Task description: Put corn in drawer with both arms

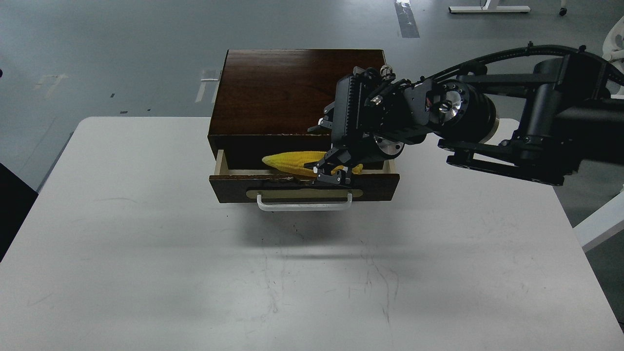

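One white table [146, 243] is filling most of the head view, its top scuffed with faint dark marks toward the middle. Sitting at its far edge is a dark brown wooden cabinet [278, 87], and its single drawer [304, 187] is standing pulled out toward the camera, showing pale inner sides, a chipped top edge on the dark front, a brass-coloured plate and a white bar handle [304, 204].

Reaching in from the right side is the right arm [531, 131], black with silver joints and looped cables, stretching across the cabinet's right half. Its wrist block is hanging over the open drawer, hiding the cabinet's front right corner.

At the arm's far end, the right gripper [333, 171] is pointing down into the drawer opening, just behind the drawer front. Its fingers are standing spread, one ahead of the corn and one behind it higher up, not pinching it.

Lying inside the drawer is the corn [292, 161], bright yellow, stretched left to right with its pointed tip aiming left and its blunt end showing just past the gripper on the right. Whether the fingers are touching it cannot be told.
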{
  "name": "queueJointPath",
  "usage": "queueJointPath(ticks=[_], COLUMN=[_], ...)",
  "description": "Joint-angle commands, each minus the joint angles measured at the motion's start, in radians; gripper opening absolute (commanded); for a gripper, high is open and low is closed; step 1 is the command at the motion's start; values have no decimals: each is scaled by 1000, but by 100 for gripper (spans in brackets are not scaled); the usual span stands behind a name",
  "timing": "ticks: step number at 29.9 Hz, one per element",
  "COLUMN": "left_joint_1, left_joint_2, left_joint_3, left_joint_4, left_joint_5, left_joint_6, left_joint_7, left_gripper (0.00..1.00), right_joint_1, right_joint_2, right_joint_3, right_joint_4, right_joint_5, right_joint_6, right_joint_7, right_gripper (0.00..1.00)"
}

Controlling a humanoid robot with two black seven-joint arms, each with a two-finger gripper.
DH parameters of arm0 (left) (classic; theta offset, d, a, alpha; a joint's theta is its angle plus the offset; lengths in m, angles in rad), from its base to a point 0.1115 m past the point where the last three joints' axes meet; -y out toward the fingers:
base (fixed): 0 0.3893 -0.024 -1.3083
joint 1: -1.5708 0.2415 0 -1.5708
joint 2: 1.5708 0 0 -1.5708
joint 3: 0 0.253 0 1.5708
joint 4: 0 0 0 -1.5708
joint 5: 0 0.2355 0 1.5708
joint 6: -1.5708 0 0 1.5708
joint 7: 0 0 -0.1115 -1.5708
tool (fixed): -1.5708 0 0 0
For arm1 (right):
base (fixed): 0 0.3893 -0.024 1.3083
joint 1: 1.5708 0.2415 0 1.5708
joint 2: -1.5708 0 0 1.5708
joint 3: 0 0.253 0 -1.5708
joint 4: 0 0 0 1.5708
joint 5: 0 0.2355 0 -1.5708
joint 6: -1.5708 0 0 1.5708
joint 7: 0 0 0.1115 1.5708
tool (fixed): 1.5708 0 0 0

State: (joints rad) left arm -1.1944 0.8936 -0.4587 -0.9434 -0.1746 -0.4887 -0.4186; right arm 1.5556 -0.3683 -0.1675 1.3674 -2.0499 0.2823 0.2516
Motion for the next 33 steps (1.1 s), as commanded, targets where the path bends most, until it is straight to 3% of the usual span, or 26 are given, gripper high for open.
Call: queueJointPath(ticks=[1,5,6,7,13,19,27,33], left_joint_1=[-2,-4,-4,-4,-4,1,33,85], left_joint_2=[1,2,4,5,5,1,-41,-85], left_joint_3=[-2,-2,-3,-2,-2,3,9,11], left_joint_4=[0,0,0,0,0,2,12,15], left_joint_5=[1,1,0,0,0,0,-5,0], left_joint_6=[0,0,0,0,0,0,0,0], left_joint_7=[1,3,3,3,4,4,-9,-6], left_gripper=[98,98,98,98,98,98,98,98], right_joint_1=[4,0,-8,-14,-9,-26,-72,-199], right_joint_2=[-6,-12,-15,-20,-38,-142,-236,-244], right_joint_3=[3,97,152,208,312,428,470,601], right_joint_4=[-1,-8,-22,-42,-100,-155,-361,-473], right_joint_5=[10,42,107,207,611,963,1655,2016], right_joint_6=[-2,-2,-2,0,0,-6,-9,-15], right_joint_7=[0,0,0,-2,-8,-12,-3,-3], right_gripper=[68,76,93,99,100,100,100,100])
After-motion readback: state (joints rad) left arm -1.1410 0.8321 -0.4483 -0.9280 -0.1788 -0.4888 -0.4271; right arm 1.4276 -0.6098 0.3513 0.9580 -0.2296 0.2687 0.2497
